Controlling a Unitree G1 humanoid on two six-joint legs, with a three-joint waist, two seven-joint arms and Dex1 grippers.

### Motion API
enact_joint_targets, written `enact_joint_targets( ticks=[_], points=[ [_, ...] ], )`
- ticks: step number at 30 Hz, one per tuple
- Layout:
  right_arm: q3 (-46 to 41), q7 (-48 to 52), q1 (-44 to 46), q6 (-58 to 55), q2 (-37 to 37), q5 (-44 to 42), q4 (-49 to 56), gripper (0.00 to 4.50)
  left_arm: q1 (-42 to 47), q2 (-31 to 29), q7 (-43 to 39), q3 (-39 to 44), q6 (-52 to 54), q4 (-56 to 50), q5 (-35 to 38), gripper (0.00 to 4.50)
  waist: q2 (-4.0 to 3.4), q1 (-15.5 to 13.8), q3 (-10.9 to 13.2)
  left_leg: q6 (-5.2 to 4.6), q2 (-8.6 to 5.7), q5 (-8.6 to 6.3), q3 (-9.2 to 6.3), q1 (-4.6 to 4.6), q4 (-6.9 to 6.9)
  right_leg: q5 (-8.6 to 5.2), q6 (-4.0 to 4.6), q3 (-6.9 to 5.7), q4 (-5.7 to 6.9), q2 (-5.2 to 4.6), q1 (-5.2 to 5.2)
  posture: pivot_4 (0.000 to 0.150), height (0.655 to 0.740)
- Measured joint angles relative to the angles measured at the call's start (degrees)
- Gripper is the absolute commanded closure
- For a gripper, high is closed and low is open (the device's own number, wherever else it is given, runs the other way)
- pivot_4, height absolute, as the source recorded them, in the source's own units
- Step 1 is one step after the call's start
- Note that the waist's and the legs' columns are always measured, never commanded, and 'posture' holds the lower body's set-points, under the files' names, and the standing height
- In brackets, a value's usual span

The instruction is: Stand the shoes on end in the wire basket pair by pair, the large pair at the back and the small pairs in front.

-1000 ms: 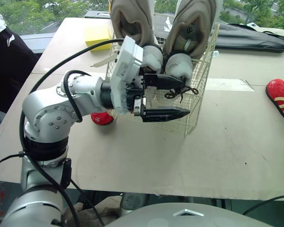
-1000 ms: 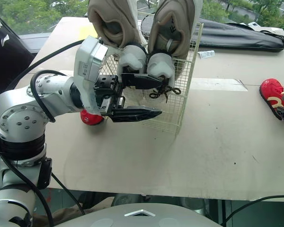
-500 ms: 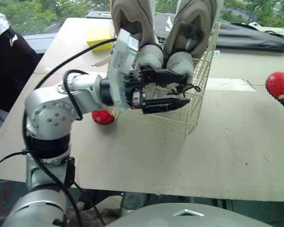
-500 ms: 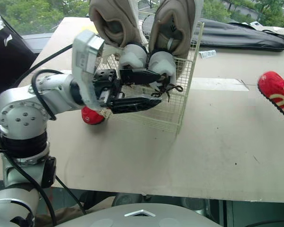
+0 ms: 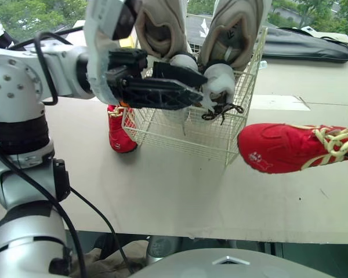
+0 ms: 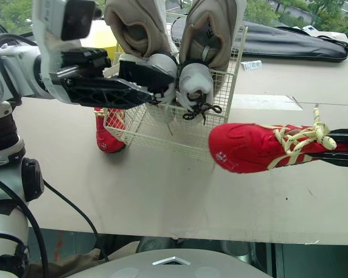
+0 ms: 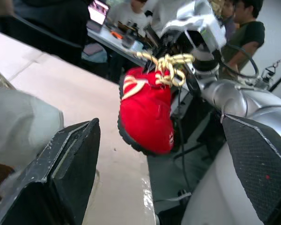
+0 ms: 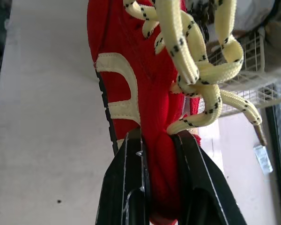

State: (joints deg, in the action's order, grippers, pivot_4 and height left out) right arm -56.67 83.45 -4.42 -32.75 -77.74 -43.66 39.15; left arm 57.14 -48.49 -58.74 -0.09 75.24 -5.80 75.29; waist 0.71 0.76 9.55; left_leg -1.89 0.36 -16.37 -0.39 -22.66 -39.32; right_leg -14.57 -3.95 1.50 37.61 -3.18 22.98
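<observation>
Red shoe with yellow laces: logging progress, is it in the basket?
Out. The right end effector holds the red shoe sideways, outside the wire basket.

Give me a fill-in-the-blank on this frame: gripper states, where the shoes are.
1. The right gripper is shut on the held shoe, whose colour is ____.
2. The left gripper, by the wire basket, has its fingers ____.
3. Its mate sits on the table outside the basket, on the robot's ____ side.
4. The large beige pair stands at the ____ of the basket.

Missing words: red; open; left; back.
</observation>
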Motion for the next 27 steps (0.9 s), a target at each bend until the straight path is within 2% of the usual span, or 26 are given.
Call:
enact_joint_targets(
  ticks=[4, 8, 11, 16, 20, 24, 27],
  points=[
    [17.4, -6.5, 13.7, 10.5, -5.6, -2.8, -1.0, 4.40, -2.6, -4.9, -10.9, -5.8, -2.3, -4.6, -7.3, 0.00, -0.01, 0.1, 0.1, 0.26, 0.05, 0.15, 0.01, -0.07, 0.10, -0.03, 0.05, -0.01, 0.01, -0.01, 0.15, 0.150, 0.7400],
    [34.3, -11.1, 27.5, 18.2, -4.8, -0.8, -3.5, 4.40, -7.0, -7.1, -18.0, -8.3, -6.4, -7.3, -12.8, 0.00, 0.06, -0.1, 0.2, 0.31, 0.04, 0.18, 0.10, -0.33, 0.07, -0.02, 0.04, 0.05, 0.01, -0.07, 0.40, 0.150, 0.7400],
    [42.7, -11.9, 35.3, 19.9, -2.1, 1.3, -4.3, 4.40, -7.4, -7.0, -20.6, -9.0, -7.0, -7.0, -14.3, 0.00, 0.19, -0.3, 0.3, 0.30, 0.03, 0.18, 0.06, -0.60, -0.04, -0.01, 0.02, 0.01, 0.02, -0.07, 0.58, 0.150, 0.7400],
    [46.8, -11.7, 37.7, 19.0, 0.9, 3.3, -5.4, 4.40, -4.1, -4.5, -21.0, -8.4, -3.3, -4.2, -12.7, 0.00, 0.20, -0.3, 0.3, 0.30, 0.03, 0.17, -0.16, -1.07, -0.27, 0.00, 0.00, -0.20, 0.08, -0.08, 0.92, 0.150, 0.7400],
    [46.9, -11.3, 36.5, 18.7, 2.5, 4.6, -5.6, 4.40, -1.7, -1.5, -18.7, -6.5, -0.6, -2.1, -11.3, 0.00, 0.20, -0.2, 0.3, 0.29, 0.02, 0.17, -0.16, -1.06, -0.27, 0.00, 0.00, -0.19, 0.15, -0.08, 0.93, 0.150, 0.7400],
    [48.3, -11.8, 36.6, 19.0, 5.7, 7.4, -5.8, 4.40, 12.9, 9.2, -10.9, -7.1, 1.9, 10.7, -15.2, 0.00, 0.39, -1.1, 0.5, 0.04, -0.04, 0.03, -0.36, -1.14, -0.79, 0.02, -0.01, -0.38, 0.34, -0.01, 0.77, 0.150, 0.7400],
    [49.6, -12.5, 37.0, 19.1, 9.1, 6.8, -4.2, 4.40, 13.6, 11.8, -6.7, -6.6, 3.4, 14.7, -16.7, 0.00, 0.31, -0.2, 0.5, 0.07, -0.02, 0.05, -0.30, -1.09, -0.78, 0.03, -0.02, -0.26, 0.41, -0.03, 0.79, 0.150, 0.7400]
  ],
)
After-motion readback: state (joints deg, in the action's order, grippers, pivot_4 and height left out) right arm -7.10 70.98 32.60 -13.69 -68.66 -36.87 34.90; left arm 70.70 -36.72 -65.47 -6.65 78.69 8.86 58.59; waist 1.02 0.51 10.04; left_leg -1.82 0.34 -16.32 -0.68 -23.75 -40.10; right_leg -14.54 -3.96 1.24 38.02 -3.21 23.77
